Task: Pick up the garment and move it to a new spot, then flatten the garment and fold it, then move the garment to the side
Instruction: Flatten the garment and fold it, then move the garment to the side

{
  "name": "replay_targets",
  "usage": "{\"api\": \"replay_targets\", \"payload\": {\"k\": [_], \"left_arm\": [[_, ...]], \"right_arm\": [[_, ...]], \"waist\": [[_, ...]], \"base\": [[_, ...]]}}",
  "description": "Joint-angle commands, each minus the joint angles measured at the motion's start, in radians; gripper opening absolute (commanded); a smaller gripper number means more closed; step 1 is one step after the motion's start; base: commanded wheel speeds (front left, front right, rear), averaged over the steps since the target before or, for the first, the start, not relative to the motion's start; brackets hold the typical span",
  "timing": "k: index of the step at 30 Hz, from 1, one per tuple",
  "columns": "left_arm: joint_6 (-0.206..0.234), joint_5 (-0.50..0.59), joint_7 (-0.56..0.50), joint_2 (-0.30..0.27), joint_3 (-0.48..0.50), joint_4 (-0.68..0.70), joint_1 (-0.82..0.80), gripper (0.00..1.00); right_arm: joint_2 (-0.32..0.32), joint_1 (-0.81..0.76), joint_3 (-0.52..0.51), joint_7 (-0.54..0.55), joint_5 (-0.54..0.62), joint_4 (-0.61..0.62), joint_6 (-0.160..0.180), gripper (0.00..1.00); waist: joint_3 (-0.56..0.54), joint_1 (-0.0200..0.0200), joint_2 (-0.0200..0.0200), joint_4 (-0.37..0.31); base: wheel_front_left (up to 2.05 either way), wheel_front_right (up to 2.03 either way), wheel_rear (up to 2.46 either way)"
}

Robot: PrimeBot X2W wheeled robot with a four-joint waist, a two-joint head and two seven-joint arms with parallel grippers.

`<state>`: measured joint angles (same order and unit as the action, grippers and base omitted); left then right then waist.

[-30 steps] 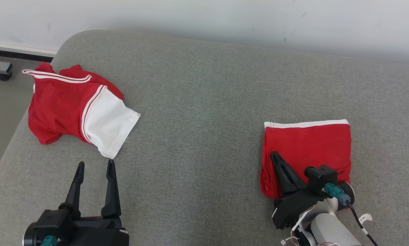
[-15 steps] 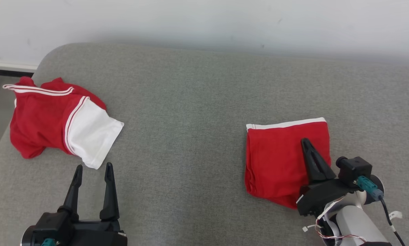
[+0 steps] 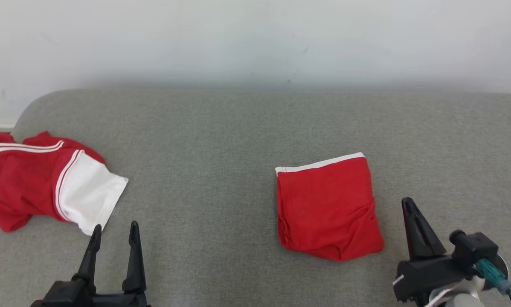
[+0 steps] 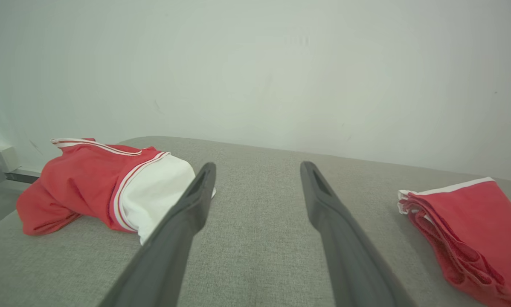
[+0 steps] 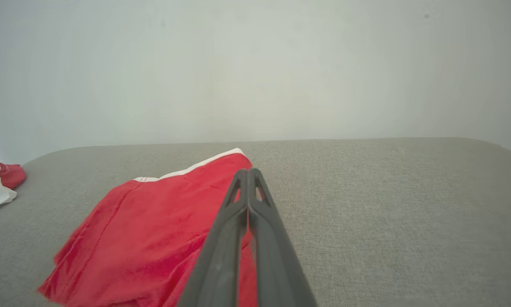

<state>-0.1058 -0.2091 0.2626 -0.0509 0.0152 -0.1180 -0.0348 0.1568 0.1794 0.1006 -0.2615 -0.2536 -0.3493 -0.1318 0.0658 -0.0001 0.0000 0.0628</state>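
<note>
Folded garment [image 3: 329,207], centre-right: head view gives you its flat top, left wrist view its stacked layers | left hand [image 3: 115,227], lower left, spread | right hand [image 3: 407,204], lower right, pressed together.

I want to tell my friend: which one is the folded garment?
Look at the big grey cushion. On its right half lies the folded garment. It is a flat red square with a white edge, unlike the crumpled red-and-white garment on the left.

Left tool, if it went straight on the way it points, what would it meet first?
Left tool: probably its outer finger brushes the white hem of the crumpled garment; the gap faces bare grey cushion. Depth unclear.
</note>
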Motion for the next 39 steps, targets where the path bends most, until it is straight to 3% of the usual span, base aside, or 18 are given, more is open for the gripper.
{"api": "replay_targets", "payload": {"k": [1, 7, 8, 9, 10, 22, 39], "left_arm": [[-0.003, 0.015, 0.003, 0.001, 0.006, -0.002, 0.020, 1.00], [-0.014, 0.041, 0.003, -0.001, 0.012, -0.010, 0.043, 1.00], [-0.016, 0.047, 0.003, -0.004, 0.012, -0.011, 0.046, 1.00], [-0.017, 0.052, 0.003, -0.005, 0.012, -0.012, 0.050, 1.00], [-0.016, 0.059, 0.003, -0.005, 0.010, -0.011, 0.056, 1.00], [-0.021, 0.107, 0.003, -0.019, -0.001, 0.011, 0.101, 1.00], [-0.024, 0.112, 0.003, -0.014, 0.014, 0.031, 0.129, 1.00]], "right_arm": [[0.004, -0.026, -0.006, -0.005, -0.002, 0.019, 0.002, 0.00], [-0.001, -0.119, -0.030, -0.005, 0.010, 0.112, 0.002, 0.00], [-0.004, -0.130, -0.034, -0.005, 0.012, 0.125, 0.002, 0.33], [-0.006, -0.141, -0.036, -0.005, 0.012, 0.137, 0.002, 0.79], [-0.008, -0.153, -0.038, -0.005, 0.015, 0.148, 0.002, 1.00], [-0.036, -0.263, -0.090, -0.005, 0.032, 0.249, 0.002, 1.00], [-0.054, -0.290, -0.102, -0.005, 0.040, 0.249, 0.002, 1.00]], "waist": [[-0.031, 0.0001, 0.0000, -0.031], [-0.058, 0.0001, 0.0000, -0.056], [-0.060, 0.0001, 0.0000, -0.058], [-0.063, 0.0001, 0.0000, -0.060], [-0.066, 0.0001, 0.0000, -0.062], [-0.086, 0.0001, 0.0000, -0.065], [-0.092, 0.0001, 0.0000, -0.064]], "base": [[0.00, 0.00, 0.00], [0.00, 0.00, 0.00], [0.00, 0.00, 0.00], [0.00, 0.00, 0.00], [0.00, 0.00, 0.00], [0.00, 0.00, 0.00], [0.00, 0.00, 0.00]]}}
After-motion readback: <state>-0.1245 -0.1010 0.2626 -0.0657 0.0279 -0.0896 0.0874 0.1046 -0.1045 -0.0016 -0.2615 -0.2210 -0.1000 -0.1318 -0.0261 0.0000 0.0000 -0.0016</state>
